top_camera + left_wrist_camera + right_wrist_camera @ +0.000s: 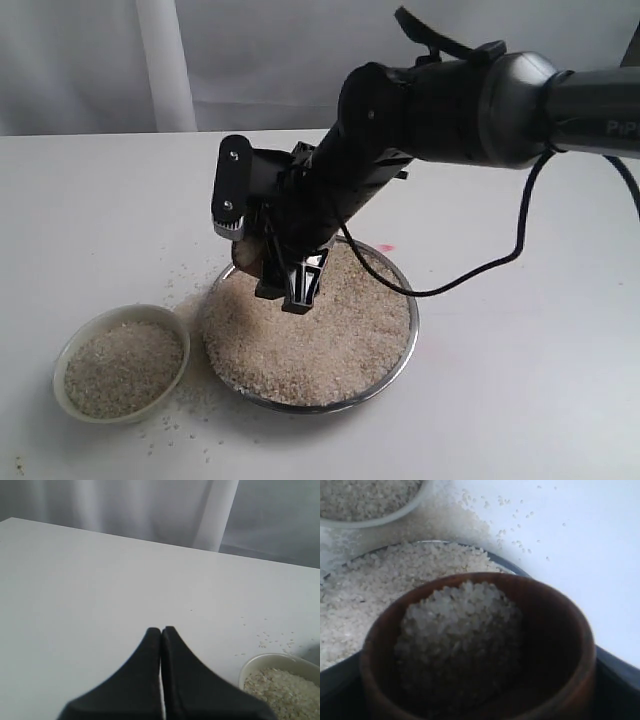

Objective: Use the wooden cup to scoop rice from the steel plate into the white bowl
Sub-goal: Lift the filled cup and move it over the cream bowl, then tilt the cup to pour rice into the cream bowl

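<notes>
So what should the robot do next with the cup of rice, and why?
Probably lift the wooden cup a little and carry it toward the white bowl. It already holds a heap of rice and is over the steel plate, with the bowl just beside the plate.

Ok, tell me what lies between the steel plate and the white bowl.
A narrow strip of table strewn with spilled rice grains; the exterior view shows it.

A: Exterior view?
B: Raised, angled down across the bench [520,400], mid-range.
A: Wrist views?
B: Left looks low over the bench; right peers close into the wooden cup [555,630]. All three share the white bowl [63,362].
</notes>
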